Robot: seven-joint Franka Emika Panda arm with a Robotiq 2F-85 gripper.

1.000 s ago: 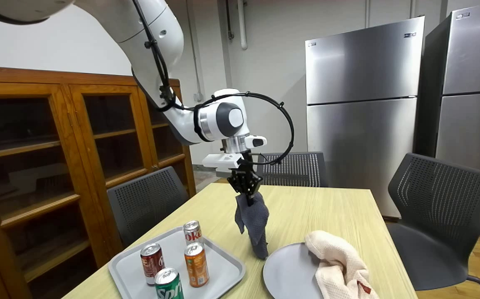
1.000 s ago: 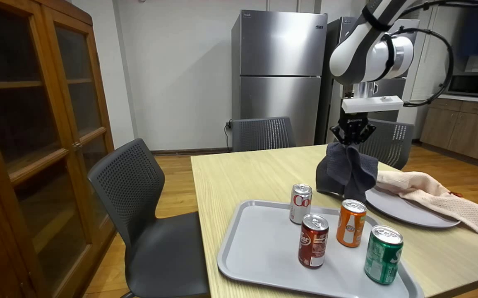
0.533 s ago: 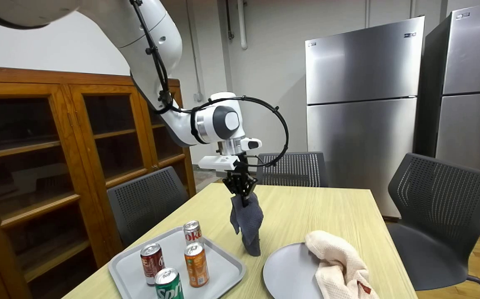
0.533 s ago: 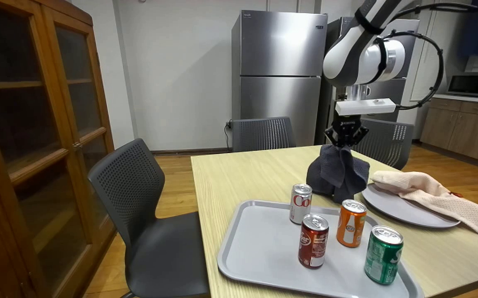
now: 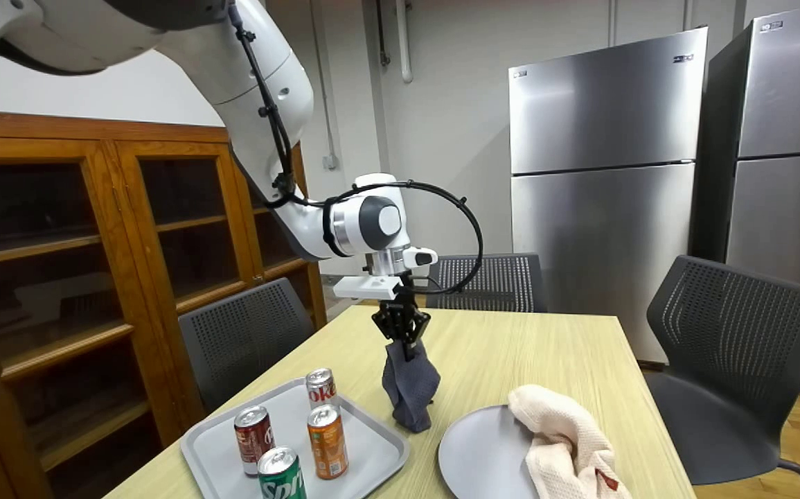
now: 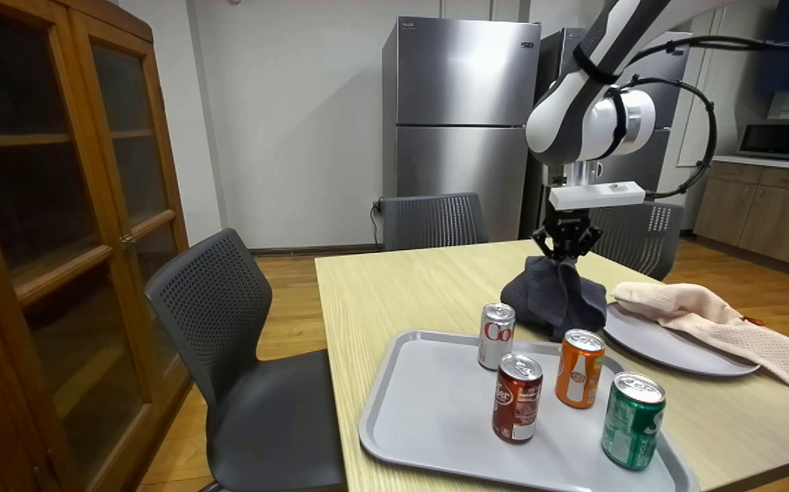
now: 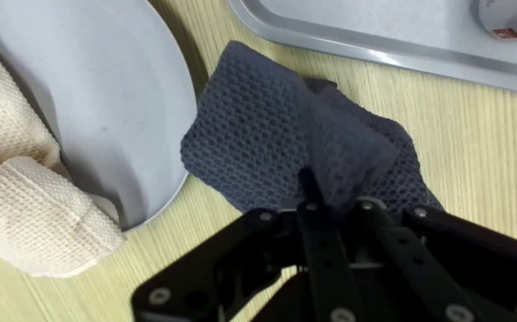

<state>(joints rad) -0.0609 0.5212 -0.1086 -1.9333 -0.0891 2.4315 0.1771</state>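
Note:
A dark grey-blue waffle cloth [image 5: 410, 391] hangs bunched from my gripper [image 5: 409, 352], which is shut on its upper part. In the wrist view the cloth [image 7: 254, 125] spreads out below the jaws, and a fold of it hides one fingertip. Its lower end is at or very near the table, between the grey plate [image 7: 119, 80] and the grey tray [image 7: 374, 56]; contact is hard to make out. Seen in an exterior view, the gripper [image 6: 563, 258] points straight down behind the tray, the cloth [image 6: 537, 301] draping to both sides.
On the tray [image 6: 435, 389] stand a silver can [image 6: 496, 336], a dark red can [image 6: 517, 400], an orange can [image 6: 580, 369] and a green can [image 6: 633, 420]. A cream cloth [image 5: 566, 436] lies partly over the plate. Chairs [image 5: 732, 367] surround the table [image 5: 510, 346].
My gripper has shifted a little to the left in both exterior views, then come down with the dark cloth. The cloth now bunches lower over the table. Cans, plate and cream cloth stay put.

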